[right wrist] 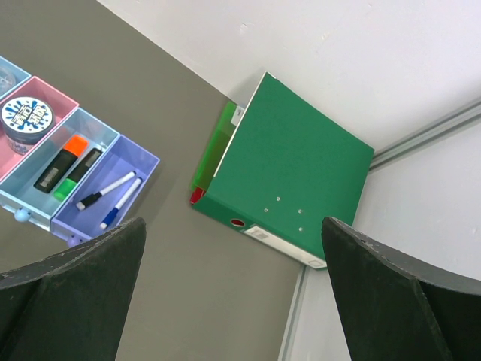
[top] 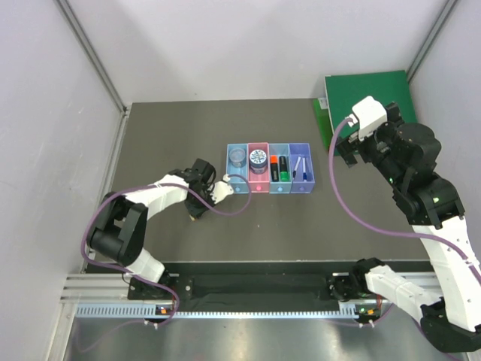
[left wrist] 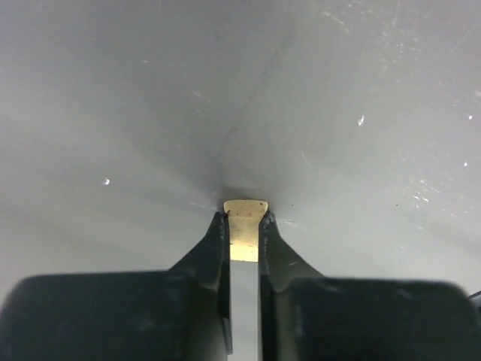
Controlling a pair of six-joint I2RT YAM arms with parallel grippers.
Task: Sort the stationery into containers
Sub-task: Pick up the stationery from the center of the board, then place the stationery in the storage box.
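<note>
My left gripper (top: 197, 213) is down at the dark table, left of the bins. In the left wrist view it (left wrist: 244, 219) is shut on the tiny pale yellow block (left wrist: 245, 235), right at the table surface. The four joined bins (top: 302, 189) hold a grey tin (top: 238, 157), a blue tin (top: 258, 159), the orange-capped and green-capped highlighters (top: 279, 168) and two white pens (top: 301, 168). My right gripper (top: 347, 147) is open and empty, raised right of the bins. Its wrist view (right wrist: 233, 226) shows the pens (right wrist: 113, 197) and highlighters (right wrist: 66, 167) in their bins.
A large green binder (top: 364, 101) lies at the back right corner, also in the right wrist view (right wrist: 293, 158). White walls close in the table on the left, back and right. The left arm's purple cable (top: 225, 212) loops near the bins.
</note>
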